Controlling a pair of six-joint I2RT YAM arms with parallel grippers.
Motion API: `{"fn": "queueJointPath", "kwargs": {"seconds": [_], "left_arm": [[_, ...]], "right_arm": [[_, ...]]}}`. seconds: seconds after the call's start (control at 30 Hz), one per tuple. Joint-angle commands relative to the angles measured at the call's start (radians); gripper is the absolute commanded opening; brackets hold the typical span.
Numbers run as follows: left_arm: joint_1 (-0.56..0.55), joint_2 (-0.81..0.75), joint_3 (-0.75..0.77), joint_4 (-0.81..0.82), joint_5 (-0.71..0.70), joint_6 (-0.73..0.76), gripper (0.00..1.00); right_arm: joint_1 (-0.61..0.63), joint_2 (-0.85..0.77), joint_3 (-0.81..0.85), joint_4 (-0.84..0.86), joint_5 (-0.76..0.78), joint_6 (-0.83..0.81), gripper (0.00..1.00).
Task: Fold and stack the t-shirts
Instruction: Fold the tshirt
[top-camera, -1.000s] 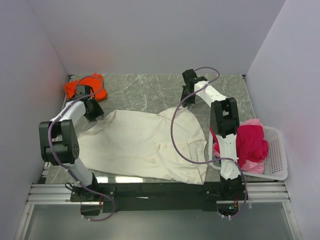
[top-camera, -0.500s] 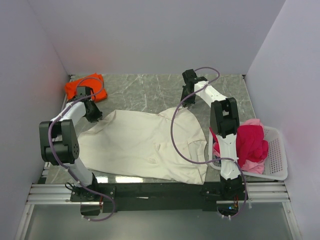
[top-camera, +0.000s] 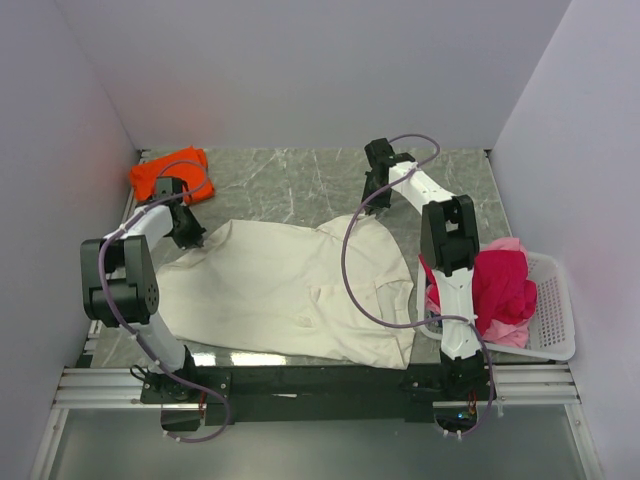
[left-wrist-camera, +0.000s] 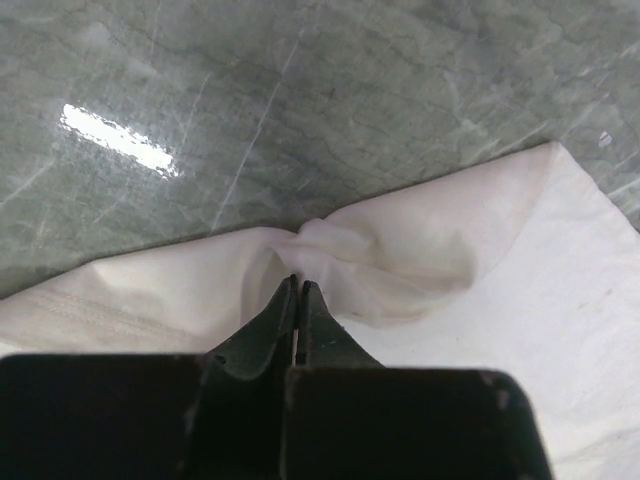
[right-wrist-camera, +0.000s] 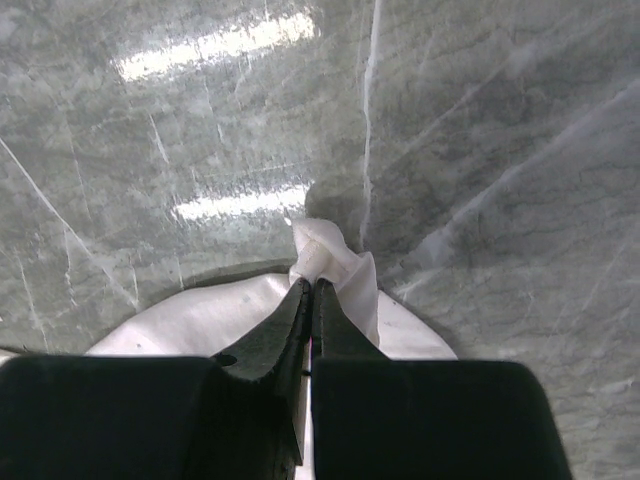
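A large cream t-shirt (top-camera: 290, 290) lies spread over the green marble table. My left gripper (top-camera: 192, 238) is shut on a pinched fold of the cream t-shirt (left-wrist-camera: 330, 245) at its far left corner, the black fingertips (left-wrist-camera: 299, 288) pressed together. At the far right corner my right gripper (top-camera: 372, 203) is shut on a bunched bit of the cream t-shirt (right-wrist-camera: 325, 250), its fingertips (right-wrist-camera: 308, 290) closed. A folded orange t-shirt (top-camera: 170, 173) sits at the back left. Crimson (top-camera: 500, 285) and pale pink (top-camera: 510, 335) t-shirts are piled in the basket.
A white lattice basket (top-camera: 555, 310) stands at the right edge beside the right arm's base. Grey walls close in the table on three sides. Bare marble (top-camera: 290, 180) shows behind the cream shirt.
My left gripper's jaws have closed on the cream shirt's far left corner. The right gripper has held its grip without moving.
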Motion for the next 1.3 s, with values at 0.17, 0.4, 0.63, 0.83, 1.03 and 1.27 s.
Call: {"fn": "queueJointPath", "kwargs": {"seconds": [0.17,0.4,0.63,0.83,1.03,1.27], "left_arm": [[0.072,0.018,0.165,0.011,0.007,0.007,0.0],[0.106,0.005,0.2,0.017,-0.027,0.039,0.0],[0.143,-0.033,0.188,0.033,-0.034,0.049,0.0],[0.152,-0.082,0.13,0.057,-0.036,0.052,0.0],[0.161,-0.117,0.078,0.066,-0.068,0.064,0.0],[0.169,-0.145,0.038,0.073,-0.126,0.093,0.0]], "right_arm": [[-0.008,-0.153,0.012,-0.059,0.009,-0.013,0.0],[-0.007,-0.236,-0.08,-0.059,0.009,-0.013,0.0],[-0.004,-0.339,-0.18,-0.079,0.003,0.004,0.0],[0.024,-0.444,-0.278,-0.117,0.003,0.021,0.0],[0.062,-0.553,-0.382,-0.154,-0.007,0.047,0.0],[0.134,-0.675,-0.508,-0.177,-0.007,0.092,0.0]]}}
